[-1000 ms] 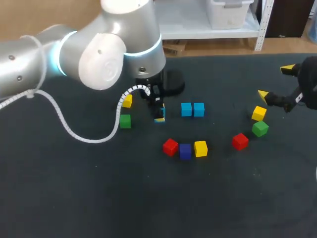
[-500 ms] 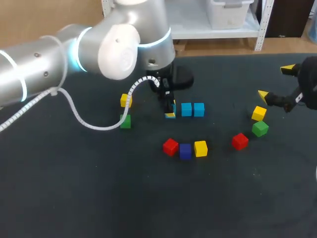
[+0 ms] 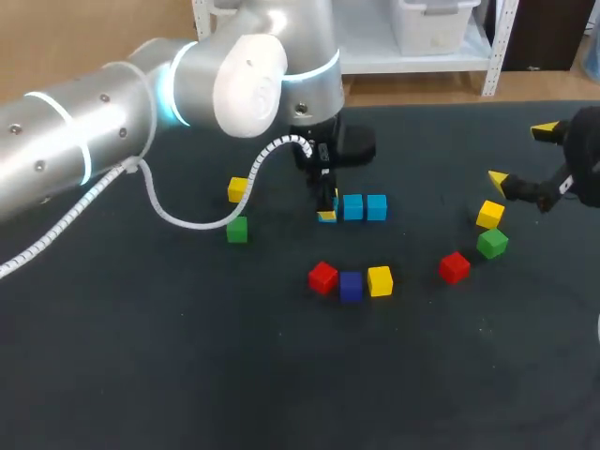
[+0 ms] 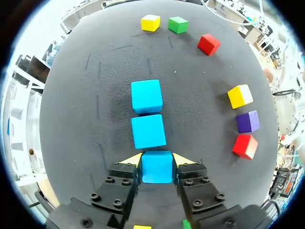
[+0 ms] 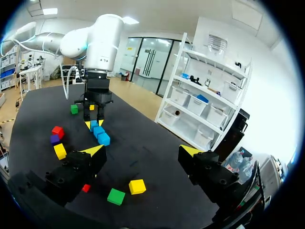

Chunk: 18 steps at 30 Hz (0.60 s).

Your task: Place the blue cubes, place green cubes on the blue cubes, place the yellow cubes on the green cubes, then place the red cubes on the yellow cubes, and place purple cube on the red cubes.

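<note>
My left gripper (image 3: 326, 208) is shut on a blue cube (image 4: 157, 167), held low over the dark mat. It sits in line with two more blue cubes (image 4: 148, 131) (image 4: 146, 96) just ahead of the fingers, almost touching the nearer one. In the head view the pair (image 3: 352, 207) (image 3: 376, 207) lies right of the gripper. A red cube (image 3: 322, 277), a purple cube (image 3: 351, 285) and a yellow cube (image 3: 380, 280) form a row in front. My right gripper (image 3: 520, 155) hangs open at the right edge, above a yellow cube (image 3: 489, 214), a green cube (image 3: 491, 244) and a red cube (image 3: 455, 267).
A yellow cube (image 3: 239, 190) and a green cube (image 3: 236, 229) lie left of my left gripper, under its white cable (image 3: 169, 211). The right wrist view has the yellow cube (image 5: 137, 186) and green cube (image 5: 116, 196) below its open gripper (image 5: 142, 151).
My left arm has carried the blue cube to the right, up to the pair of blue cubes. The right arm has stayed where it was.
</note>
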Each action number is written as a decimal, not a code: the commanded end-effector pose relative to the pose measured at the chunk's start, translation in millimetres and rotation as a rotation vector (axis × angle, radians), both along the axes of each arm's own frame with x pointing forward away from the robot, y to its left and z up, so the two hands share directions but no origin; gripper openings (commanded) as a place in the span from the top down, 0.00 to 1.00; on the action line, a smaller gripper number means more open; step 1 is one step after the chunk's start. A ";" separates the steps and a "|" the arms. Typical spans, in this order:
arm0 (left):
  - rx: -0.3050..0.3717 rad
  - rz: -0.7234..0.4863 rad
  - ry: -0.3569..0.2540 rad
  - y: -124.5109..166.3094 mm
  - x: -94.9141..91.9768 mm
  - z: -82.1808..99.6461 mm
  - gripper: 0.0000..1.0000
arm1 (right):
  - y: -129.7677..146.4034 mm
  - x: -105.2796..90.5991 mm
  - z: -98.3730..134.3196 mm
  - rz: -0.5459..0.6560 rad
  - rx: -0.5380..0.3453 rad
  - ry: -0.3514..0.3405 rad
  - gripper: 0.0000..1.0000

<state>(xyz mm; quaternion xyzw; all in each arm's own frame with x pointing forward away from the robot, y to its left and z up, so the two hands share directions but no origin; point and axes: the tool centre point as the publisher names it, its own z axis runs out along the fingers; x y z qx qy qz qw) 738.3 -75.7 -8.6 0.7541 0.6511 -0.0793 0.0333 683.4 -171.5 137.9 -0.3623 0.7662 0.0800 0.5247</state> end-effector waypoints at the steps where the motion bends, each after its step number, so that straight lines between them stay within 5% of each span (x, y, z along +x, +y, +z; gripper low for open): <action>1: 0.006 0.001 0.045 -0.1 8.8 -1.5 1.00 | 0.8 0.0 -0.1 -0.003 -0.003 0.000 0.00; 18: 0.004 0.027 0.069 -2.6 7.4 -2.1 1.00 | 0.8 0.0 -0.1 -0.003 -0.003 0.000 0.00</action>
